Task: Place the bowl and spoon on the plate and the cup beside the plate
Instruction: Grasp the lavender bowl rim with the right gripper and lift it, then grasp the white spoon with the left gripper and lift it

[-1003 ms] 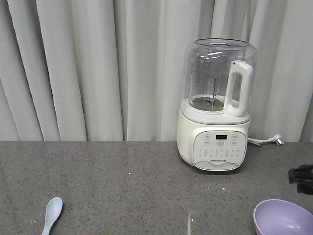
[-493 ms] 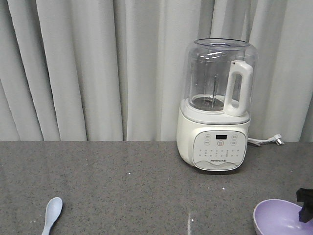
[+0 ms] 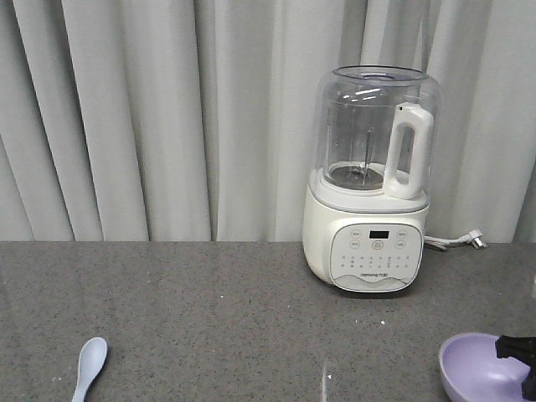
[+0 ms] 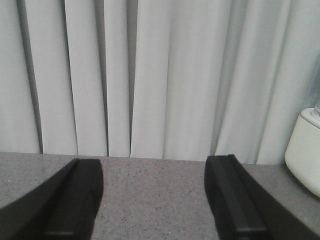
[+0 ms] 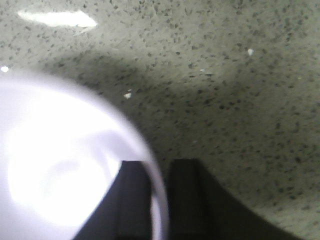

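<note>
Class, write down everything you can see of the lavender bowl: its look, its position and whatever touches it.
The bowl is small, round and lavender, smooth matte plastic by its look, and empty. It stands upright at the front right of the speckled grey countertop, cut off by the picture's lower edge. The right gripper straddles its rim on the right side, one finger inside, one outside, closed on the wall. Nothing else touches it.

- We see the bowl, its rim between the right gripper's fingers, as smooth plastic with a soft sheen.
- Those fingers look matt black.
- The countertop beyond them looks like speckled polished stone.
- The curtain is matt cloth.
</note>
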`<state>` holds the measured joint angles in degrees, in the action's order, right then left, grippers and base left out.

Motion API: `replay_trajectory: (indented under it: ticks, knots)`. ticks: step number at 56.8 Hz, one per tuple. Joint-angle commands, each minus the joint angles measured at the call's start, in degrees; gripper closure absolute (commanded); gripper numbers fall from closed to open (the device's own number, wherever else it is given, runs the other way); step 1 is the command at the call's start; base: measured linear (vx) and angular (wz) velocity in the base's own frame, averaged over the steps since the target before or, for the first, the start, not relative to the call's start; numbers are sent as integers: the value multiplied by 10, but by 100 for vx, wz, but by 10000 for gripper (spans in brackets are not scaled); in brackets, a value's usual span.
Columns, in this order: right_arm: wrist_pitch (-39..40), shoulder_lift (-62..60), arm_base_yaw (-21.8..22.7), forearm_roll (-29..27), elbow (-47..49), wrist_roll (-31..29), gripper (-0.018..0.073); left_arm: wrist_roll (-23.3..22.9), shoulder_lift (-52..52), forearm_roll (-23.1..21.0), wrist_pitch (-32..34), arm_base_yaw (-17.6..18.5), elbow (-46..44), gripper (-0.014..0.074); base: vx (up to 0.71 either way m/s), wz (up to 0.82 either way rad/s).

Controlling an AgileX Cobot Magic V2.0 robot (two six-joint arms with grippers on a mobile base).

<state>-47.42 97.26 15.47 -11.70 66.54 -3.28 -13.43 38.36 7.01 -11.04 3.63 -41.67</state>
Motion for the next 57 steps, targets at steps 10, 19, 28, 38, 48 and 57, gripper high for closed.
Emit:
replay_trajectory:
  ticks: [10, 19, 28, 38, 48, 57]
  knots:
    - [45, -77, 2, -6, 16, -12, 571, -1, 14, -1, -31, 1, -35, 38, 0, 0]
    - [73, -145, 2, -53, 16, -53, 569, 42, 85, -18, -142, 2, -104, 38, 0, 0]
    - [77, -201, 2, -96, 16, -89, 569, 162, 199, -133, -247, 2, -186, 38, 0, 0]
    - [77, -238, 2, -109, 16, -104, 568, 243, 350, -244, -327, 2, -241, 38, 0, 0]
    - [72, -245, 2, -112, 16, -104, 568, 232, 456, -235, -337, 2, -261, 48, 0, 0]
    - [72, -245, 2, -112, 16, -104, 568, 218, 518, -236, -344, 5, -278, 89, 0, 0]
